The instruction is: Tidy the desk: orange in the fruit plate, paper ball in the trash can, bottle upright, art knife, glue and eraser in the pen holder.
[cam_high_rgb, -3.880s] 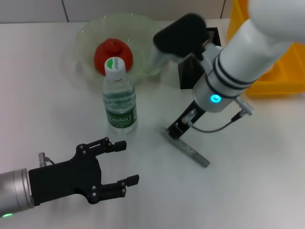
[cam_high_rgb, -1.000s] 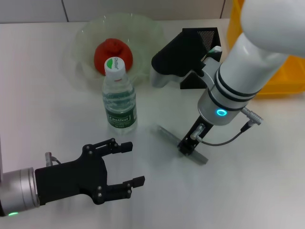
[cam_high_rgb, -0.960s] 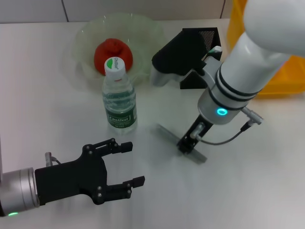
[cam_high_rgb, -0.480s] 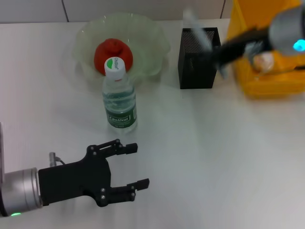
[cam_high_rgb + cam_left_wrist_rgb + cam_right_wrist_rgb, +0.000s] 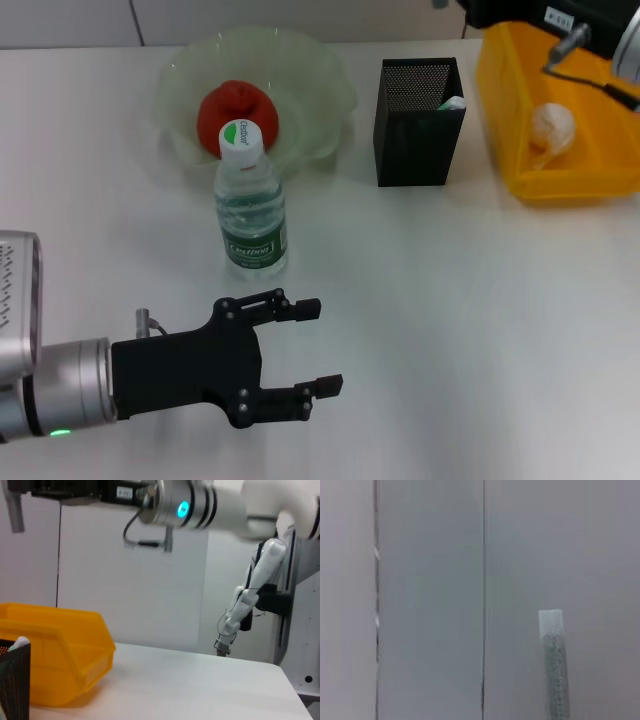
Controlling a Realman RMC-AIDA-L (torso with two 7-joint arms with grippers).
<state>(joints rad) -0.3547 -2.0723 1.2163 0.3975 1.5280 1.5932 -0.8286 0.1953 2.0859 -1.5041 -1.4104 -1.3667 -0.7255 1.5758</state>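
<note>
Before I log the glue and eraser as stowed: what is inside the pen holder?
Inside the pen holder, only a white-and-green tip shows at the rim. The mesh walls hide everything lower, so its contents cannot be confirmed.

The left arm reaches in from the lower left of the head view, silver forearm leading to a black wrist. Its left claw (image 5: 312,344) points toward the right, low over the surface, fingers spread apart with nothing between them. The right arm (image 5: 590,20) shows only at the upper right edge of the frame; its claw is out of view there.
</note>
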